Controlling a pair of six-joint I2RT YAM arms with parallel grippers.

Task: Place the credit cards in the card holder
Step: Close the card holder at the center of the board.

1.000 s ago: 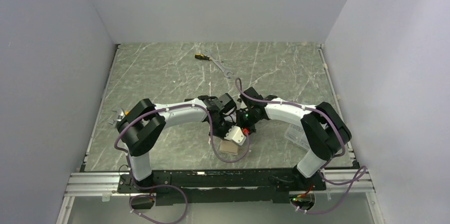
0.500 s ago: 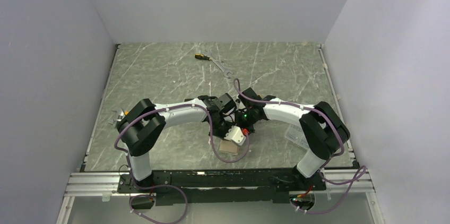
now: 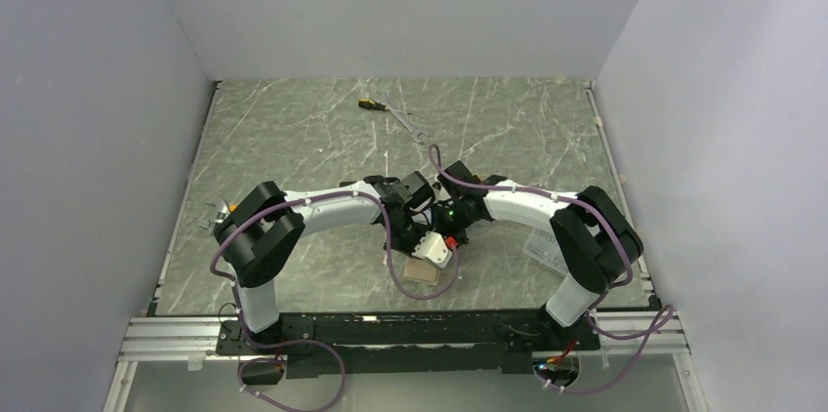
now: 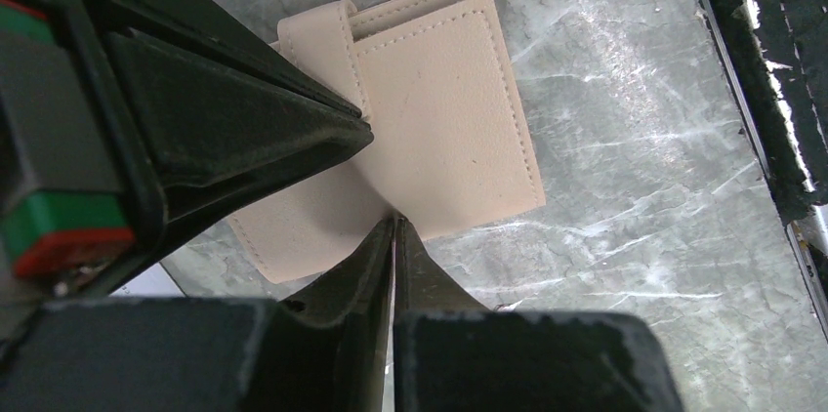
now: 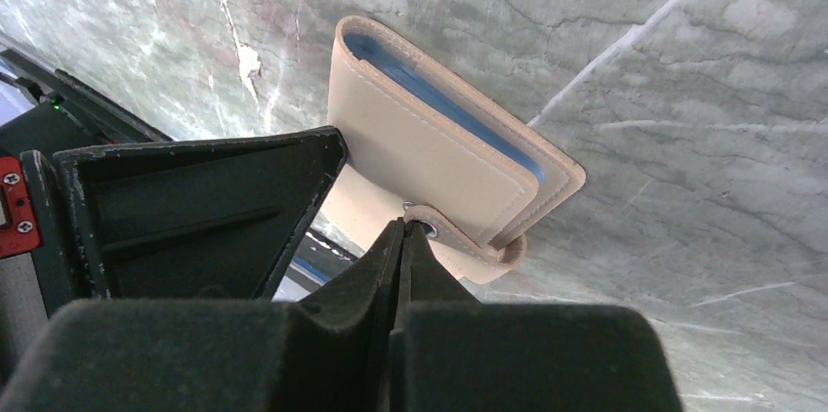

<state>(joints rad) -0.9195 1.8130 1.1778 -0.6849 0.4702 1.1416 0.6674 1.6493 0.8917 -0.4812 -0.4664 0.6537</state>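
While the left gripper [image 4: 393, 228] pinches the card holder [image 4: 444, 109] at its lower edge on the table [image 4: 635, 187], the right gripper [image 5: 401, 228] sits clamped shut by the snap tab [image 5: 459, 239]. One uneven tug and the leather could slip free!

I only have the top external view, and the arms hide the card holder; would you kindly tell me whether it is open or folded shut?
Observer: Folded shut. In the left wrist view the card holder is closed, with its snap tab wrapped over one edge.
Operator: Thank you. Where is the right end effector on it?
Observer: The right end effector is shut, with its tip right at the snap tab.
Operator: And the left one?
Observer: The left end effector appears closed on a tan flap of the card holder.
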